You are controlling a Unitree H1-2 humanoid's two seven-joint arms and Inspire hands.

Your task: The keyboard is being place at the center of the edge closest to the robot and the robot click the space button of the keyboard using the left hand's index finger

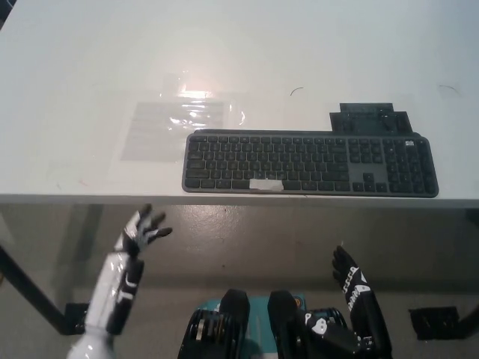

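A dark grey keyboard [310, 163] lies along the near edge of the white table [90, 60], toward the right of centre. A strip of white tape marks its space bar [266, 185]. My white left hand [144, 231] hovers below and in front of the table edge, well to the left of the keyboard, open with fingers spread and holding nothing. My black right hand [347, 274] rests low at the bottom right, below the table edge, fingers loosely apart and empty.
A clear plastic sleeve [183, 116] lies flat on the table behind the keyboard's left end. A small dark flat piece [368, 118] sits just behind the keyboard's right half. Black table legs and feet [45, 303] show on the floor below.
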